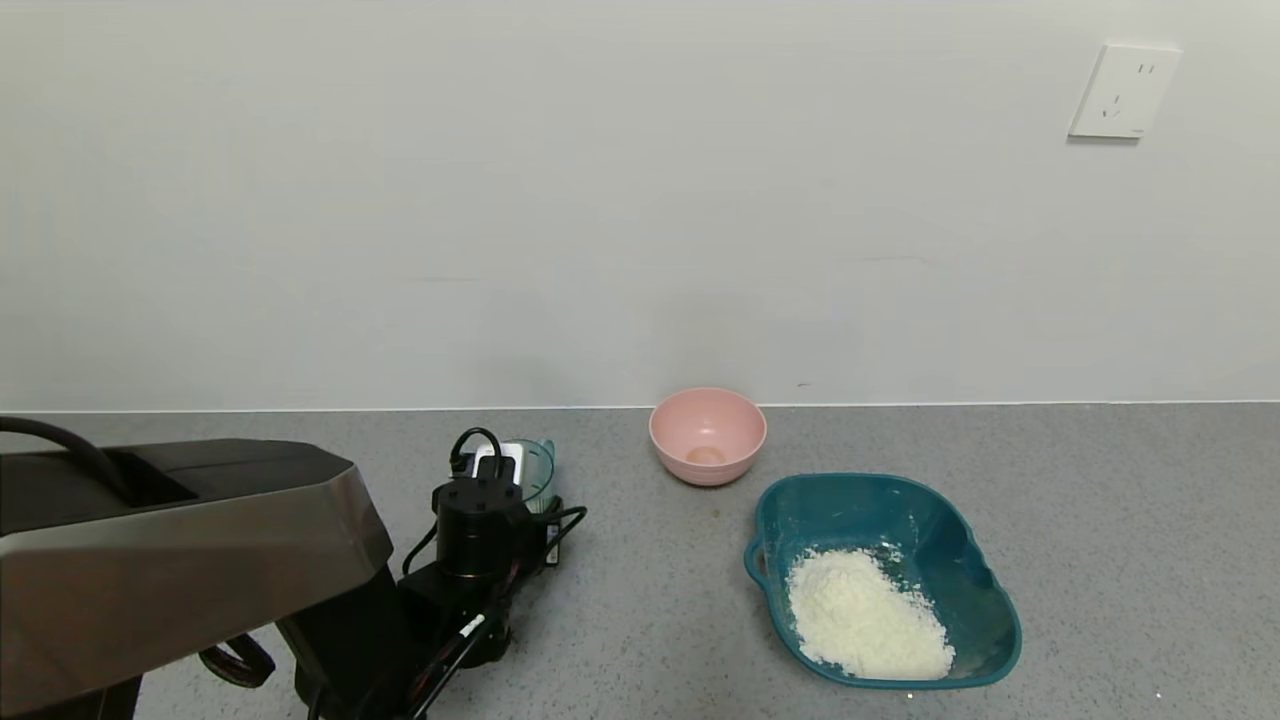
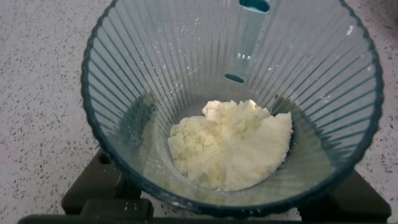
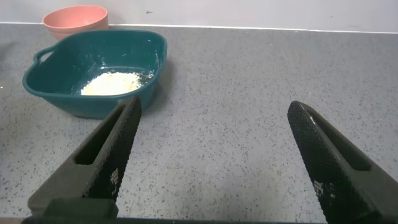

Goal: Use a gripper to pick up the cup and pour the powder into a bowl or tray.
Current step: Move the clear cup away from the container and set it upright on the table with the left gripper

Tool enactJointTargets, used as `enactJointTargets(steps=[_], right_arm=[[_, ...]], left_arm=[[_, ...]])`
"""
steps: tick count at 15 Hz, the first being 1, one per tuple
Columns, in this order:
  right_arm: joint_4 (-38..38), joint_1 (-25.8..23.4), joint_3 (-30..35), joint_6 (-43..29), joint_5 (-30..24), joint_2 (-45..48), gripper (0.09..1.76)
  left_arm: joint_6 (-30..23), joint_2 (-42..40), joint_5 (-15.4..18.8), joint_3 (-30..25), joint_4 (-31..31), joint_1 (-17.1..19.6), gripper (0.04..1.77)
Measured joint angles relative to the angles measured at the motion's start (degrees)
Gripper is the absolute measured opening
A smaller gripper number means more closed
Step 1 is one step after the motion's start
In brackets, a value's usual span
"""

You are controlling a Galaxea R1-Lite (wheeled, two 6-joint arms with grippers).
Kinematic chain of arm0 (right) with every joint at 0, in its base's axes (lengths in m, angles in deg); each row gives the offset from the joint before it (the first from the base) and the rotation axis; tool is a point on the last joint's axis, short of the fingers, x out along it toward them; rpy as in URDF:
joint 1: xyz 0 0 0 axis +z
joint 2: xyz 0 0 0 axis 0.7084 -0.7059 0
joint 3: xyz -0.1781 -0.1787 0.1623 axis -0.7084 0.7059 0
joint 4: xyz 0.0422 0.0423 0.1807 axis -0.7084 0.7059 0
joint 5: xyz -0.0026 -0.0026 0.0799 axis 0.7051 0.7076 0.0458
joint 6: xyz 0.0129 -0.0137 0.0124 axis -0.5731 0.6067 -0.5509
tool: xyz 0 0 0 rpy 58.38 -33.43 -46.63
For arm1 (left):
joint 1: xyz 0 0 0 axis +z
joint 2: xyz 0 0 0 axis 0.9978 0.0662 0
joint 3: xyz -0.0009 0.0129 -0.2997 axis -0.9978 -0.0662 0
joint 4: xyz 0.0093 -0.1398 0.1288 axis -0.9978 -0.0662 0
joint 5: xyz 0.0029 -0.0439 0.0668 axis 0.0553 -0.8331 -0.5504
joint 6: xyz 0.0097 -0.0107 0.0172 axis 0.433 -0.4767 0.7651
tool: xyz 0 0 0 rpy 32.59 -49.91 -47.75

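My left gripper [image 1: 515,478] is at the left of the counter, shut on the cup [image 1: 538,470], a ribbed pale blue-green one that stands upright. In the left wrist view the cup [image 2: 155,62] fills the frame, with a clump of white powder [image 2: 233,146] at its bottom and a black finger [image 2: 93,190] on either side. The dark teal tray [image 1: 900,500] lies to the right, holding a heap of white powder [image 1: 865,615]. My right gripper [image 3: 214,106] is open and empty over bare counter, with the tray [image 3: 62,81] some way beyond it.
A round pink bowl [image 1: 707,430] stands by the wall between the cup and the tray; it also shows in the right wrist view [image 3: 74,17]. My left arm's black-and-silver body [image 1: 170,560] fills the lower left. The grey counter ends at a white wall.
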Motion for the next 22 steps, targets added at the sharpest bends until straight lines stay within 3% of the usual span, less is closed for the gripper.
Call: enactJointTargets(steps=[3,8,14,22], right_arm=[[0.0,0.0,0.0,0.0,0.0,0.0,1.71],[0.0,0.0,0.0,0.0,0.0,0.0,1.71],[0.0,0.0,0.0,0.0,0.0,0.0,1.71],[0.0,0.0,0.0,0.0,0.0,0.0,1.71]], left_arm=[[0.1,0.0,0.1,-0.2,-0.1,-0.2,1.29],[-0.2,0.3,-0.2,-0.1,-0.7,-0.6,1.50],[-0.2,-0.4,-0.1,-0.5,-0.7,-0.6,1.61],[-0.2,-8.4,-1.0,-6.3,-0.8,-0.4,1.68]])
